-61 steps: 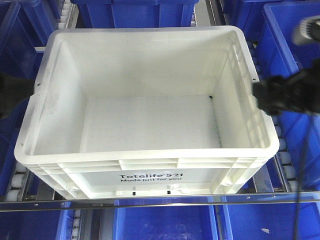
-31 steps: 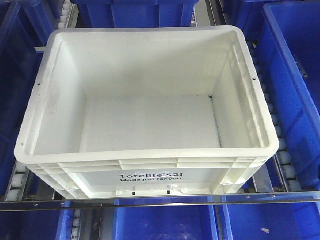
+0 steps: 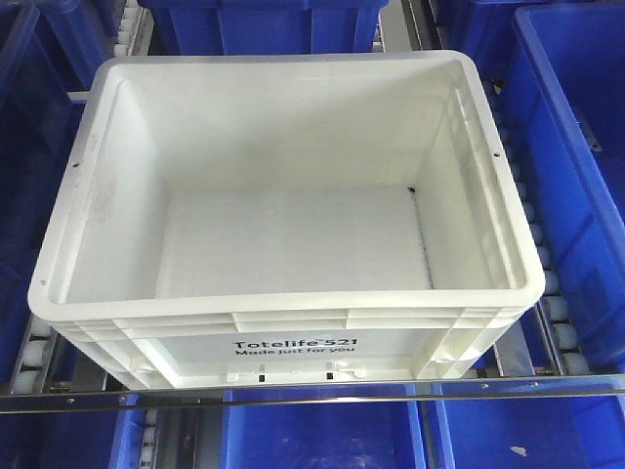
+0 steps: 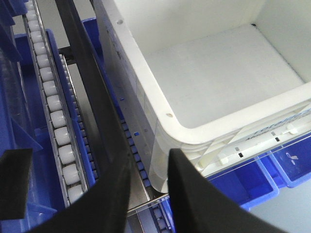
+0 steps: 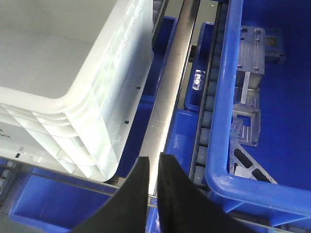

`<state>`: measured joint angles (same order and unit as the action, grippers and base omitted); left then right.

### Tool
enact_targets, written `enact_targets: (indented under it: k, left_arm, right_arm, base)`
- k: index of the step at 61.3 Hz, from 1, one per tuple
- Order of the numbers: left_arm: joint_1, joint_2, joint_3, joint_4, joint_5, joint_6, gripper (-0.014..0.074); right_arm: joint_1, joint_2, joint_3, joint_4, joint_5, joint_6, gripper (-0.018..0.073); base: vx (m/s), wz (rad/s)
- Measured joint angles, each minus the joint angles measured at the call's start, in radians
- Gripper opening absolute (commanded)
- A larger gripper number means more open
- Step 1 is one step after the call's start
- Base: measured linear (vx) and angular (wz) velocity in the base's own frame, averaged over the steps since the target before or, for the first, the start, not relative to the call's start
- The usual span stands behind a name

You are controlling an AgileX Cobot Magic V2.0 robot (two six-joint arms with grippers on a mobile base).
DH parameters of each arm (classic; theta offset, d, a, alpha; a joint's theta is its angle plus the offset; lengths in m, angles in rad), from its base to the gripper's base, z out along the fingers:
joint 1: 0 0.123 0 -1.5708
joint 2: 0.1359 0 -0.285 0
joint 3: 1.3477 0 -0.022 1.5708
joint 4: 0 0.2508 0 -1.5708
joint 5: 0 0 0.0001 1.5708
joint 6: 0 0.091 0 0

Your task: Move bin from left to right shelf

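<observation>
The white bin [image 3: 293, 244] printed "Totelife 521" stands empty on the roller shelf, filling the middle of the front view. Neither gripper shows in that view. In the left wrist view my left gripper [image 4: 146, 160] is open and empty, hanging just off the bin's [image 4: 218, 73] near left corner. In the right wrist view my right gripper [image 5: 154, 158] has its fingers almost together with nothing between them. It sits over the steel rail, just off the bin's [image 5: 48, 48] near right corner and not touching it.
Blue bins [image 3: 576, 147] flank the white one on both sides, behind and below. A steel rail [image 3: 312, 398] runs along the shelf front. White rollers [image 4: 48, 87] line the left lane. The right blue bin [image 5: 221, 97] holds a metal bracket [image 5: 248, 111].
Two seconds ago dark arm parts showed at the left and right edges of the front view beside the bin. They have left that view. The bin has not moved.
</observation>
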<state>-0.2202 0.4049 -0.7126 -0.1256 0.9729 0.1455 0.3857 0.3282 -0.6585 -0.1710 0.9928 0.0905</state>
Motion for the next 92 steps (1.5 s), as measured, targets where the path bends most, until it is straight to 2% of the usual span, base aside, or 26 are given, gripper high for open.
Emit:
enact_targets:
  k: [13,92]
  left_arm:
    - [0.000,0.000,0.000,0.000,0.000,0.000,-0.0008]
    - [0.000,-0.031,0.000,0.000,-0.029,0.001,-0.0007]
  right_arm:
    - [0.000,0.000,0.000,-0.001,0.000,0.002,-0.0008]
    - [0.000,0.000,0.000,-0.003,0.000,0.002,-0.0008]
  base:
    - [0.00,0.00]
    - [0.00,0.00]
